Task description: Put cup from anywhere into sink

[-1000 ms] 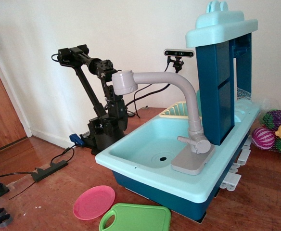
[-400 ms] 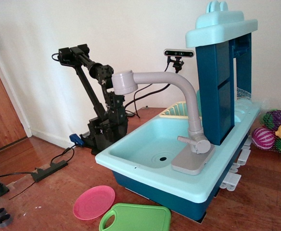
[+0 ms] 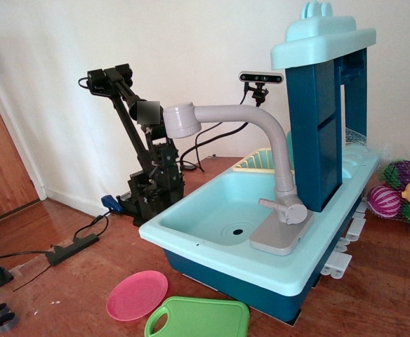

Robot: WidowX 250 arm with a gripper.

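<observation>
The light-aqua sink [image 3: 191, 215] stands on a dark blue base on the wooden floor, with a round drain hole [image 3: 237, 229] and a grey curved faucet [image 3: 261, 123] over it. The basin holds nothing that I can see. The hot-pink cup is not in view. My black arm [image 3: 124, 95] stands folded behind the sink's far-left corner. Its gripper [image 3: 164, 160] hangs down, dark against the arm's base and partly behind the faucet head, so I cannot tell how its jaws stand.
A flat pink plate [image 3: 137, 295] and a green cutting board [image 3: 198, 319] lie on the floor in front of the sink. A yellow dish rack [image 3: 255, 163] sits behind the basin. Toy produce in netting [image 3: 401, 193] lies at right. A power strip [image 3: 71, 249] and cables lie at left.
The arm's forearm and wrist have shifted slightly left and down and are motion-blurred now. The sink, plate and board have not moved.
</observation>
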